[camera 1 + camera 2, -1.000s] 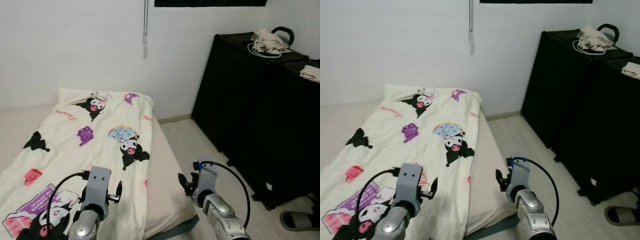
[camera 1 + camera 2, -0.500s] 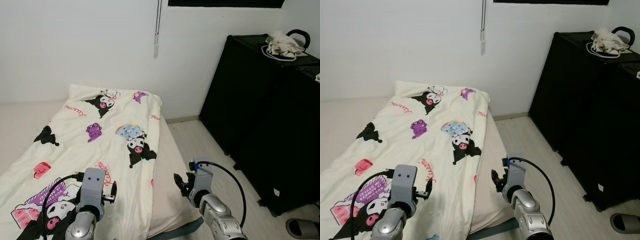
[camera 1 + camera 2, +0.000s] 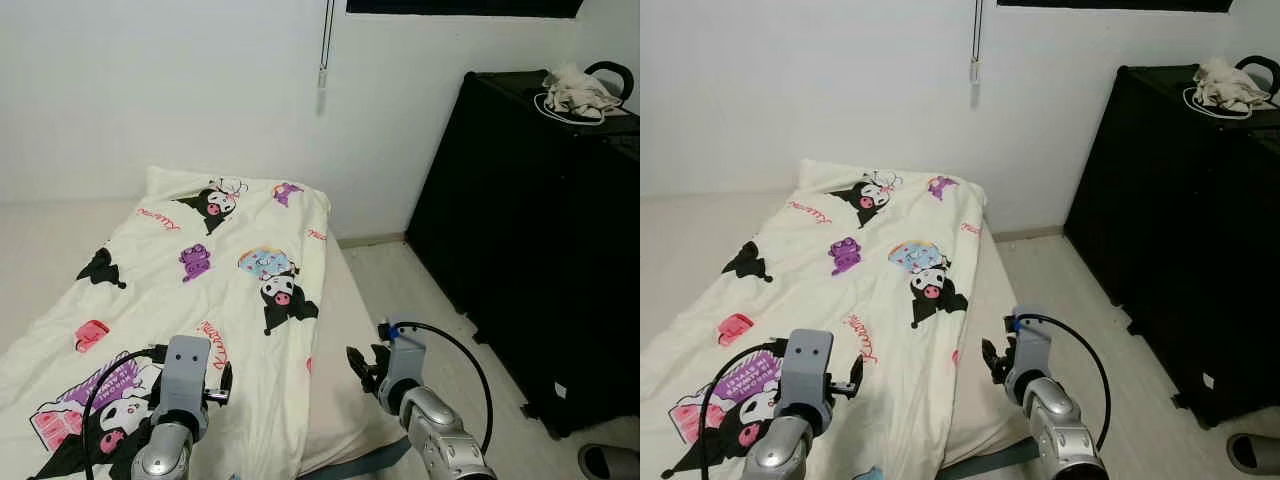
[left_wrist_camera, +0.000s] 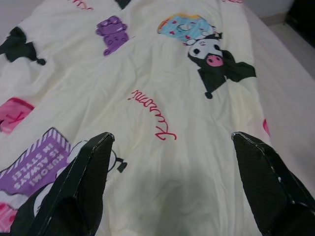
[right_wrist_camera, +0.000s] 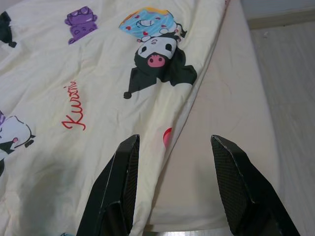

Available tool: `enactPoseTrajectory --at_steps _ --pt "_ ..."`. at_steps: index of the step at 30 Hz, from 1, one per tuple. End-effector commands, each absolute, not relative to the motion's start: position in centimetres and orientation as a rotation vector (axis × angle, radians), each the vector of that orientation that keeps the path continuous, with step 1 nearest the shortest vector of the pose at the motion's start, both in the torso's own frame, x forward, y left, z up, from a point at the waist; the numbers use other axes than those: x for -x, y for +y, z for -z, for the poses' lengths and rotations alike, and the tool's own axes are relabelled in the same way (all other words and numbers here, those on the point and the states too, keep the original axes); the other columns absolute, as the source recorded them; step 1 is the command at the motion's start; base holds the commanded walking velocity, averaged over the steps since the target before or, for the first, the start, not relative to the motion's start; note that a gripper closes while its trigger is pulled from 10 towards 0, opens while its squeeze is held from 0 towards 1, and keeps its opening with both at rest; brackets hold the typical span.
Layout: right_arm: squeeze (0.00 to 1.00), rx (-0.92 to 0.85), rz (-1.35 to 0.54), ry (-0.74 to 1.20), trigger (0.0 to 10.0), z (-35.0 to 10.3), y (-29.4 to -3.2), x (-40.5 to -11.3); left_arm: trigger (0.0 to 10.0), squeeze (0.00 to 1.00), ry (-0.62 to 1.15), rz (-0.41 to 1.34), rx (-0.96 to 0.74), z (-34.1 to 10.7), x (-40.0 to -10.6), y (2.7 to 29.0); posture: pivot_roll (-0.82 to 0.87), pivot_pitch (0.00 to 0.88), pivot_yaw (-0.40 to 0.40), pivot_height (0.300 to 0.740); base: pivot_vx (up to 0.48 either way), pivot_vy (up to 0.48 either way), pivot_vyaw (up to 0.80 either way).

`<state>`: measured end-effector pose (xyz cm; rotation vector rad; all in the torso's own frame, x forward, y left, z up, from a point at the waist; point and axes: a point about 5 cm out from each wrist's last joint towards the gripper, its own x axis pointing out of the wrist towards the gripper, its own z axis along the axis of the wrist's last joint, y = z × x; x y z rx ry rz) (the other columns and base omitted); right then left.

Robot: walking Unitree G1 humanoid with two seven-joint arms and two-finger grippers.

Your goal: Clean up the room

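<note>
Left wrist view: left tool (image 4: 170, 182) spread above quilt (image 4: 162, 98).

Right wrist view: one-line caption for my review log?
Open right gripper poised above the cartoon-print duvet's edge on the mattress.

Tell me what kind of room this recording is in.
Most likely a bedroom. A low mattress lies by a white wall, covered with a cream cartoon-print duvet, and a tall black cabinet with cloth piled on top stands to the right.
</note>
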<state>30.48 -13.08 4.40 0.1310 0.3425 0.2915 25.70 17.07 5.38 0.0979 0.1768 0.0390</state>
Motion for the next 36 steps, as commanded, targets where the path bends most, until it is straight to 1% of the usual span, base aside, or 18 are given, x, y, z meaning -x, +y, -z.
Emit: enactPoseTrajectory --at_steps 1,11,22,29,34,36 --pt "0.00 -0.120 -0.302 0.352 10.0 -4.3 -13.2 -30.5 10.0 0.00 0.189 -0.054 -0.088 -5.0 -25.4 17.2 -0.07 0.125 -0.056 0.670 0.000 0.000 0.00" --pt "0.00 -0.116 -0.309 0.354 10.0 -4.3 -13.3 -30.4 10.0 0.00 0.196 -0.044 -0.092 -4.9 -25.3 17.1 -0.07 0.127 -0.055 0.635 0.000 0.000 0.00" --pt "0.00 -0.087 -0.320 0.309 10.0 -4.8 -13.3 -30.7 10.0 0.00 0.222 -0.098 -0.076 -4.4 -24.9 17.8 -0.07 0.129 -0.053 0.635 0.000 0.000 0.00" --pt "0.00 -0.080 -0.326 0.295 10.0 -5.3 -13.3 -31.2 10.0 0.00 0.224 -0.100 -0.074 -4.5 -24.8 17.8 -0.06 0.138 -0.055 0.635 0.000 0.000 0.00" --pt "0.00 -0.080 -0.331 0.286 10.0 -5.5 -13.3 -31.6 10.0 0.00 0.224 -0.098 -0.070 -4.6 -24.8 17.7 -0.06 0.144 -0.052 0.610 0.000 0.000 0.00" --pt "0.00 -0.076 -0.336 0.284 10.0 -5.7 -13.3 -31.8 10.0 0.00 0.230 -0.103 -0.063 -4.6 -24.8 17.8 -0.06 0.152 -0.049 0.610 0.000 0.000 0.00"
